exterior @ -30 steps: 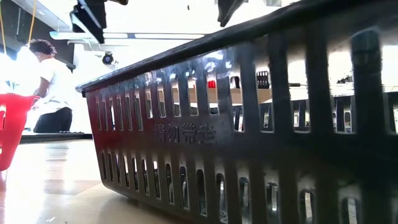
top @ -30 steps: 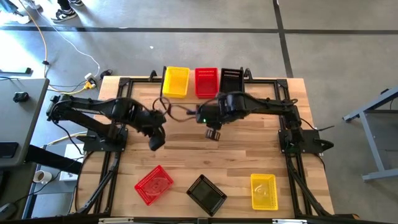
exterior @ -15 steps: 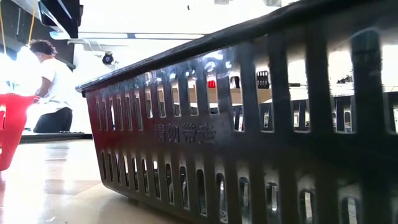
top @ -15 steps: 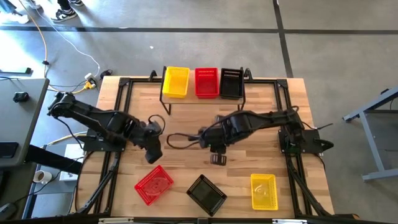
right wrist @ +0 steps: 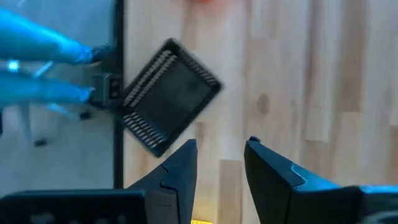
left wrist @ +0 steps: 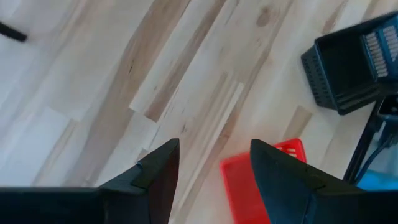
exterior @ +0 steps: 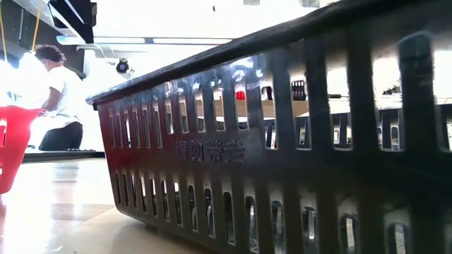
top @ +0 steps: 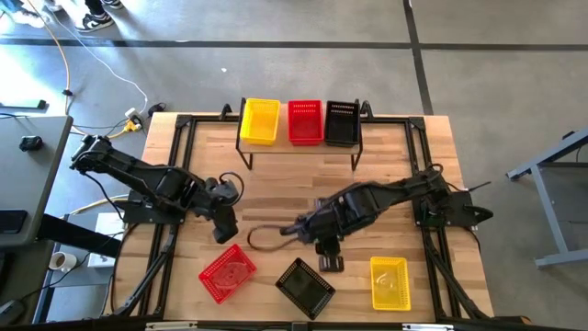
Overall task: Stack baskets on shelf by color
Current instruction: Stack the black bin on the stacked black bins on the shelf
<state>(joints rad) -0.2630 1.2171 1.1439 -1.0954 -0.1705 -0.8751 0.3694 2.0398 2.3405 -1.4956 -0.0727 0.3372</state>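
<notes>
On the shelf at the table's far side stand a yellow basket, a red basket and a black basket in a row. Near the front edge three more rest on their bottoms: red, black and yellow. My left gripper hangs open just beyond the near red basket, nothing between its fingers. My right gripper hangs open between the near black basket and the yellow one, also holding nothing.
In the low view the near black basket fills most of the picture, with the red one at the left. A dark cable loops over the table's middle. A person stands in the room behind.
My right gripper has swung from just in front of the shelf toward the table's near edge and turned on the way, ending by the near black basket. My left gripper has gone a short way toward the near edge, closer to the near red basket. No basket has moved.
</notes>
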